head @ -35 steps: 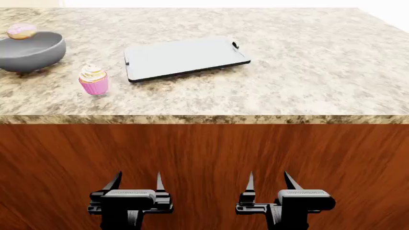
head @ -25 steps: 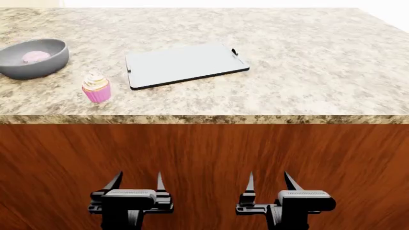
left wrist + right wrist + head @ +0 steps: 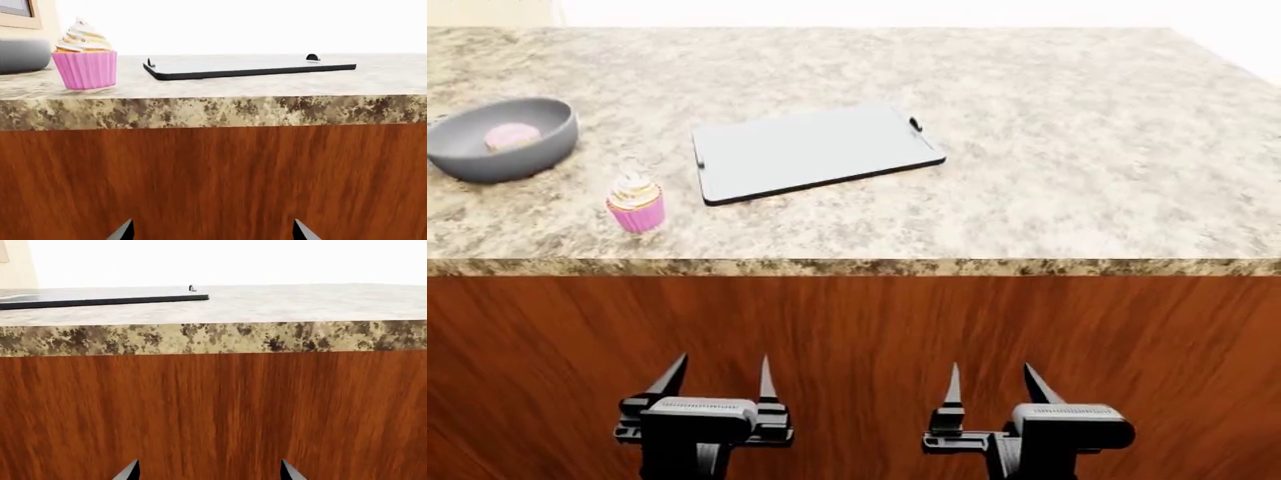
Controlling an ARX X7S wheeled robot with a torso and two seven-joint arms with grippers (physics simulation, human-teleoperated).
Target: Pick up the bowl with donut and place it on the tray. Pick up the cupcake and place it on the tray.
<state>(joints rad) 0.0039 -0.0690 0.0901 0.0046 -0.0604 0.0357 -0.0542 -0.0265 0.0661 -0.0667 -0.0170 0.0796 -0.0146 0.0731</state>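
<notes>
The grey bowl (image 3: 501, 140) sits at the far left of the counter with the pink donut (image 3: 513, 137) inside it. The cupcake (image 3: 637, 204) with a pink wrapper stands near the counter's front edge, right of the bowl; it also shows in the left wrist view (image 3: 84, 62). The light grey tray (image 3: 814, 152) lies flat mid-counter and shows edge-on in both wrist views (image 3: 247, 67) (image 3: 100, 297). My left gripper (image 3: 715, 378) and right gripper (image 3: 989, 385) are open and empty, low in front of the wooden cabinet face, below counter height.
The granite countertop (image 3: 1068, 150) stretches to the right of the tray. Its front edge (image 3: 854, 267) overhangs a reddish wooden cabinet front (image 3: 854, 340) that stands directly ahead of both grippers.
The view has risen a little, so the counter and its objects sit lower in frame. The bowl and donut, tilted and airborne earliest, have settled. Both grippers keep their places.
</notes>
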